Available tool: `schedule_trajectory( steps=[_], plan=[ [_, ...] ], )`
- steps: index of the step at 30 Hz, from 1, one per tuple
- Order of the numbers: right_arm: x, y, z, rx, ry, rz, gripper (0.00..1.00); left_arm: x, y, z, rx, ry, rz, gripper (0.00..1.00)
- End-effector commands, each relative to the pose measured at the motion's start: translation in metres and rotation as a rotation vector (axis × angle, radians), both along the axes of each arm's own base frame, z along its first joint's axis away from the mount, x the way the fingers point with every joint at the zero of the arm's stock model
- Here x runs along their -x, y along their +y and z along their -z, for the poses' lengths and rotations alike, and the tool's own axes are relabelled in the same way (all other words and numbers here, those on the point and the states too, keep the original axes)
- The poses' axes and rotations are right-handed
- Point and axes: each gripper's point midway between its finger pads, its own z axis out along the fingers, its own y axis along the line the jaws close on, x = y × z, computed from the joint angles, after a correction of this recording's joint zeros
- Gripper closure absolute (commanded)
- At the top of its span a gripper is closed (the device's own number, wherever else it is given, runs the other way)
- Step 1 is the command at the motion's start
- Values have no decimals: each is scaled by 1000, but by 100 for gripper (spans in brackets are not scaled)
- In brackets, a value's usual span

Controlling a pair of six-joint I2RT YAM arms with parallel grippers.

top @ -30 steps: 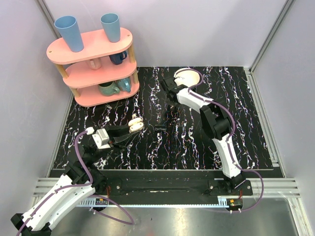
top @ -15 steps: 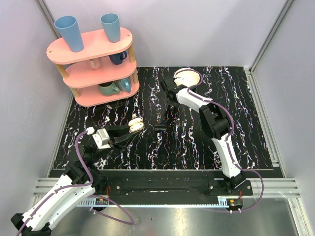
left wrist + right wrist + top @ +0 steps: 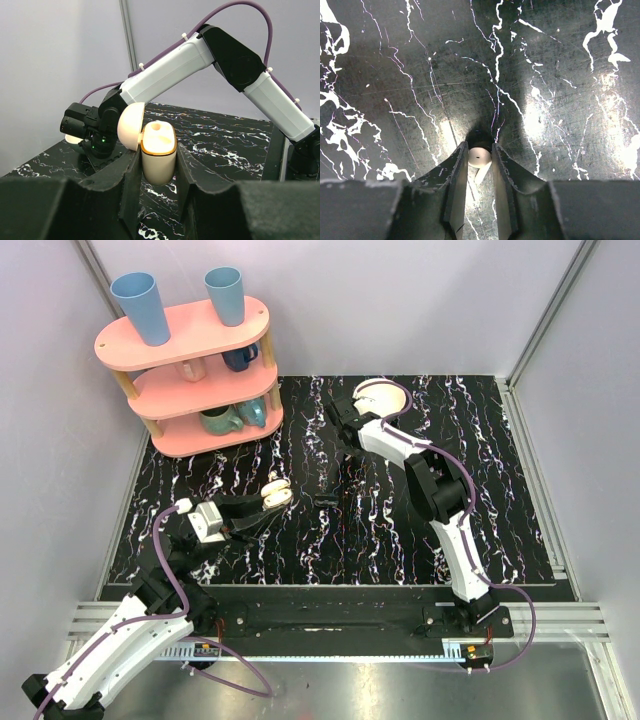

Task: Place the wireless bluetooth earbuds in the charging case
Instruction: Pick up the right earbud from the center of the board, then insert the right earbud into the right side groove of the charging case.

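**Both arms at the tabletop.** Your left fingers are clamped on the cream charging case. They hold it upright above the black marbled tabletop, with its lid swung open to one side. Your right fingers point down at the tabletop near the white bowl. They have drawn in against one whitish earbud, touching it on both sides. The case and this earbud are well apart. A small black object lies on the tabletop between your two arms.
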Motion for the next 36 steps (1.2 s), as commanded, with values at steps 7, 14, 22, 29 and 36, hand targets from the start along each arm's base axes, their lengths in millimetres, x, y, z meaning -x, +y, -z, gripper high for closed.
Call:
schedule_trajectory(
  steps=[7,14,22,29,36],
  plan=[
    [1,-4,-3,7,-9,-21,77,4,7,-31,52,-63,-20,100],
    [2,0,-3,-1,-11,-58,82,4,7,-31,51,-62,-20,100],
    [2,10,-41,-66,-118,-158,91,1,7,-29,45,-55,-28,100],
    [16,12,-100,-110,-304,-232,93,-4,5,-26,42,-32,-38,100],
    [54,10,-156,-122,-482,-286,94,-11,5,-23,41,-4,-59,100]
  ],
)
